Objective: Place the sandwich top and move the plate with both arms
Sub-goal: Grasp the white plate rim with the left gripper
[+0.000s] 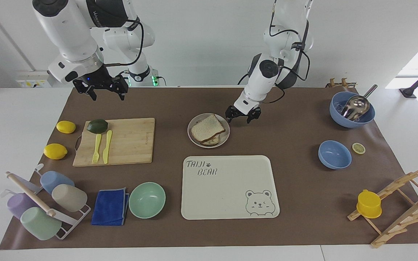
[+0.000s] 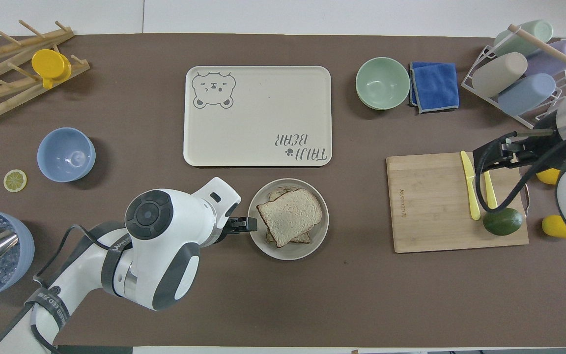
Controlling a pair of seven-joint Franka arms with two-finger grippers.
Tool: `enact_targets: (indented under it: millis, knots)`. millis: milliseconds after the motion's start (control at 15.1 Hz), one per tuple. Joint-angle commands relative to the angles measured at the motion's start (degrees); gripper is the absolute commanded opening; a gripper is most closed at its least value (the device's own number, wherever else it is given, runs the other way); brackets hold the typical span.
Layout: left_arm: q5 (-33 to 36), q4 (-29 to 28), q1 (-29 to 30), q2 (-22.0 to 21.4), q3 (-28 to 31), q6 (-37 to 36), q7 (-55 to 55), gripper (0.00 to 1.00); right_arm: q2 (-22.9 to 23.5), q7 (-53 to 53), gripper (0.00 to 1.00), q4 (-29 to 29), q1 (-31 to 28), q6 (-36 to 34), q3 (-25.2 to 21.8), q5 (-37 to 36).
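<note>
The left gripper (image 1: 240, 116) hung low just beside the plate (image 1: 225, 136), at the rim on the left arm's end of the table, its fingers spread wide and holding nothing. In the overhead view its tips (image 2: 246, 224) sat right at the plate's edge (image 2: 258, 242); whether they touched it I could not tell. On the plate lay the sandwich top (image 1: 207, 127), a pale slice with a brown crust, resting slightly askew on another slice beneath it.

The right gripper (image 1: 101, 88) was raised well away from the plate, toward the right arm's end, over the edge of the wooden cutting board (image 1: 129, 145) near the avocado (image 1: 97, 125); its fingers stood apart and empty too.

The bear tray (image 1: 227, 203) lay just beside the plate, farther from the robots. A mint-green bowl (image 1: 147, 199) and a blue cloth (image 1: 110, 206) sat farther still, toward the right arm's end.
</note>
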Motion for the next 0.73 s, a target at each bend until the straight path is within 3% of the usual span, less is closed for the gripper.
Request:
enact_targets:
  millis: [0, 531, 664]
  knots:
    - [-2.3, -1.4, -3.5, 1.7, 0.9, 4.7, -0.7, 0.92, -1.8, -2.3, 1.0, -1.8, -1.9, 1.7, -0.1, 1.1]
    - [-3.6, -1.2, -4.6, 4.2, 0.8, 7.0, -0.6, 0.62, -1.8, -5.3, 1.0, -1.2, -2.0, 0.5, -0.9, -1.7]
    - [-3.7, -1.1, -4.7, 4.2, 0.8, 7.0, -0.6, 0.5, -2.0, -5.5, 1.0, -1.2, -2.4, -0.4, -1.0, -2.2]
